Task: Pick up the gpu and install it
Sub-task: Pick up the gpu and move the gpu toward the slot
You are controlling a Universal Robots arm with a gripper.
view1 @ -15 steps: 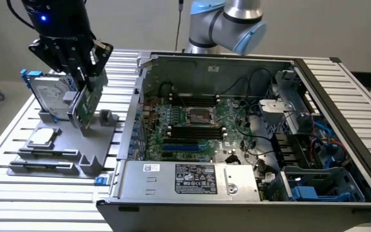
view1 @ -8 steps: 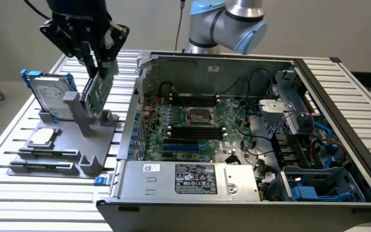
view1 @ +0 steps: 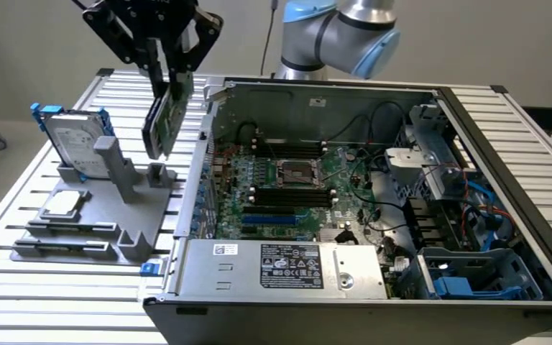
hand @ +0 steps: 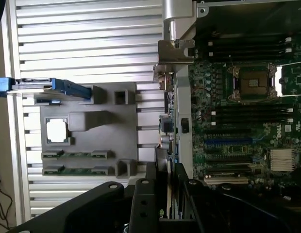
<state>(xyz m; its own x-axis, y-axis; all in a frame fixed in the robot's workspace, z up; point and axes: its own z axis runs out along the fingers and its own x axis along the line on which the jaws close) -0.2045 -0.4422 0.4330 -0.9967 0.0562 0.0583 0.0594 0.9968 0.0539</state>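
Pincer (view1: 169, 70) was clamped partway shut on the top edge of the gpu (view1: 166, 118), which hung upright in the air over the grey holder (hand: 107, 136) just beside the open case (view1: 199, 172); that narrow edge grip risked it swinging, slipping or clipping the case wall

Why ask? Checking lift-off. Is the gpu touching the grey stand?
Apart. The exterior view shows the gpu hanging from the gripper, lower edge clear above the grey stand.

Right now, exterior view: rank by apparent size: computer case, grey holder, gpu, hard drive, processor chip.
1. computer case
2. grey holder
3. gpu and hard drive: look alike; the gpu is raised and seen nearly edge-on, so unranked
4. processor chip
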